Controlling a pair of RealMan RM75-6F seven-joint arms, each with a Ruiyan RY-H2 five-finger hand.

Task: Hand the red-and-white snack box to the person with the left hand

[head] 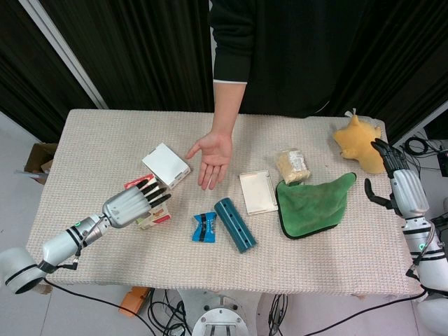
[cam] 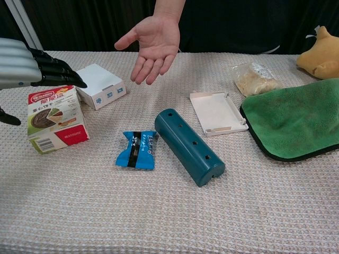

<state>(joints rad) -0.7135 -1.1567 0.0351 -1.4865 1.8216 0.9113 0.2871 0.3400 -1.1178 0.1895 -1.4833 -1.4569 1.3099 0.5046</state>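
Snack box (cam: 54,118) on table, under left robot hand (head: 131,205), fingers apart, not gripping; right robot hand (head: 397,180) spread, empty.

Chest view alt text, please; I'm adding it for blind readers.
The robot's left hand hovers open above the red-and-white snack box on a woven tablecloth, while the person's open palm waits behind. Nearby lie a white box, blue packet, teal cylinder and green cloth.

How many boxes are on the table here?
2. The red-and-white snack box sits near the table's left edge, under the left hand. The white box lies just behind it. The shallow white tray isn't counted.
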